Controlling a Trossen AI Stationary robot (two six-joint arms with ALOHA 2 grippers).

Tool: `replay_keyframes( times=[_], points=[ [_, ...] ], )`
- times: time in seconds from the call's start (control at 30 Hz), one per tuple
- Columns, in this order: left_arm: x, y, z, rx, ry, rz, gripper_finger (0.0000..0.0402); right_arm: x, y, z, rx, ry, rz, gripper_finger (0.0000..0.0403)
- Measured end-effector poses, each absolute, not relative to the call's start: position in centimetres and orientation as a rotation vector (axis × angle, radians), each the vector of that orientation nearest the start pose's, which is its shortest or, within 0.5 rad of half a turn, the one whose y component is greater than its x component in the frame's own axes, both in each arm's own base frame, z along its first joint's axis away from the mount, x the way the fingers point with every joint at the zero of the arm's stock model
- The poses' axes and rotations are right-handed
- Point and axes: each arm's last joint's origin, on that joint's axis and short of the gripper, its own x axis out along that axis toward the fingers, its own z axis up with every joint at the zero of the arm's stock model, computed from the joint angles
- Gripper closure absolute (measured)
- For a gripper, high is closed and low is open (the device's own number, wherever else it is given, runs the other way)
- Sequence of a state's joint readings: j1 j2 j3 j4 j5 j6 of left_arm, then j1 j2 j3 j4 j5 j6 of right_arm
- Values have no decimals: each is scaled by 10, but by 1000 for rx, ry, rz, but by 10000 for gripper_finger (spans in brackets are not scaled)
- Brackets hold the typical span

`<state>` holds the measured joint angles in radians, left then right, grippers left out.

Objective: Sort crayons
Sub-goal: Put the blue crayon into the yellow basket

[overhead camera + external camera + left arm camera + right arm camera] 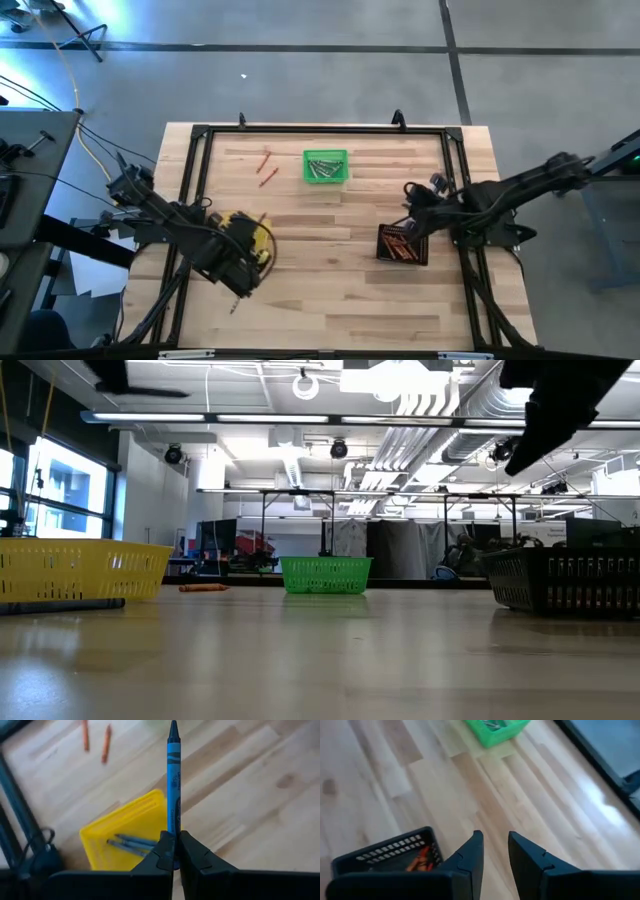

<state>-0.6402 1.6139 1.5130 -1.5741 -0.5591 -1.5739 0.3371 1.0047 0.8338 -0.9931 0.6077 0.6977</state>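
above the yellow basket [125, 827], left hand [175, 851] pinches a blue crayon [173, 780]; right hand [495, 851] open, empty.

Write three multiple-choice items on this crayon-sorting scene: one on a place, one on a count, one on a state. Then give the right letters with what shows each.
1. Where is the green basket?
A. At the table's far edge, about mid-width
B. Under the left arm
C. Beside the black basket

2. How many orange-red crayons lie loose on the table?
A. None
B. Two
C. Five

3. What is the left end effector doing?
A. Standing open and empty
B. Shut on a blue crayon
C. Gripping the yellow basket's rim

Answers:
1. A: the high view shows it near the far edge, apart from the yellow basket and the black basket.
2. B: the high view shows two, just left of the green basket.
3. B: in the left wrist view its fingers pinch the blue crayon above the yellow basket; the right end effector stands open and empty.
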Motion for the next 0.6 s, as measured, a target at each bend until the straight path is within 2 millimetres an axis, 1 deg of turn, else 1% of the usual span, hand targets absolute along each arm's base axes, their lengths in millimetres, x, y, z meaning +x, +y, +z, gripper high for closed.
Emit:
replay_keyframes(
  times=[0.2, 0.4, 0.6],
  points=[
    [199, -139, 295, -533, 902, 988, 401, 150, 35, 251, 155, 835, -509, 320],
    [188, -132, 270, -662, 862, 1043, 401, 146, 35, 250, 159, 834, -491, 320],
    [185, -130, 240, -740, 852, 1093, 401, 147, 35, 250, 100, 846, -461, 320]
  ],
)
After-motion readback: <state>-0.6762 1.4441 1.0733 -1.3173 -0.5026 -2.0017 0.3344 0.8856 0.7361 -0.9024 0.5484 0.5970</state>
